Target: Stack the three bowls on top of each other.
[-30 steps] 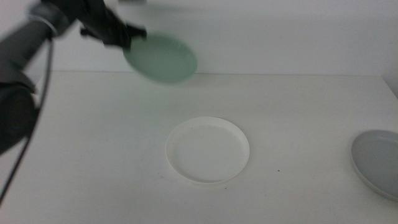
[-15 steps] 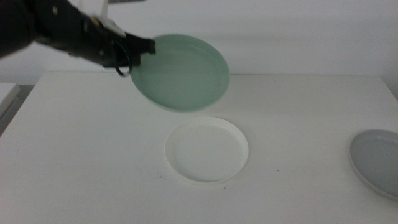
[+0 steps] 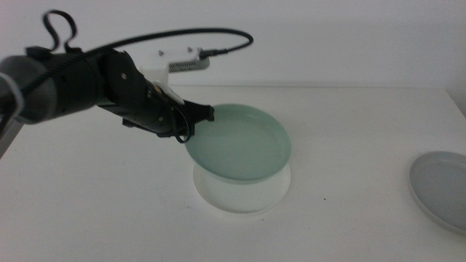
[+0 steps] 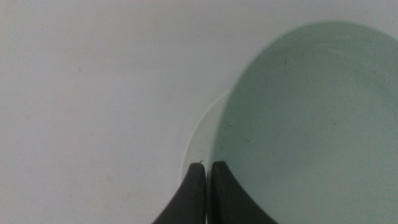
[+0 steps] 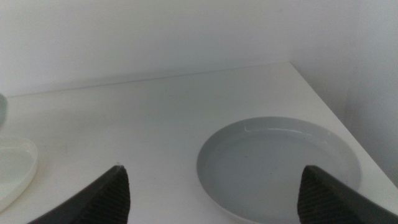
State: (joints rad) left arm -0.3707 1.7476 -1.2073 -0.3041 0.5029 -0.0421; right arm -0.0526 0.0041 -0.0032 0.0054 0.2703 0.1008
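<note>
A: Where does the left gripper stand?

B: Its jaws are pinched tight on the near rim of the mint green bowl, which reaches out beyond the fingertips and hangs just over the white bowl. The white one sits on the table almost straight under the load.

A: Is it lined up?

B: Nearly. In the left wrist view a sliver of the white rim peeks out on the jaw side of the green bowl, so the green one seems pushed a touch too far past the fingertips. I'd draw it back slightly toward the wrist until the rims match.

A: And the tilt?

B: It looks tipped, far edge lower than the pinched edge. Level it, lower gently until it seats, and only then let the jaws part; dropping it from a height could make it skate off.

A: The right gripper?

B: Waiting with jaws spread wide, the grey bowl lying between and just ahead of its fingertips, well apart from the stack.
</note>
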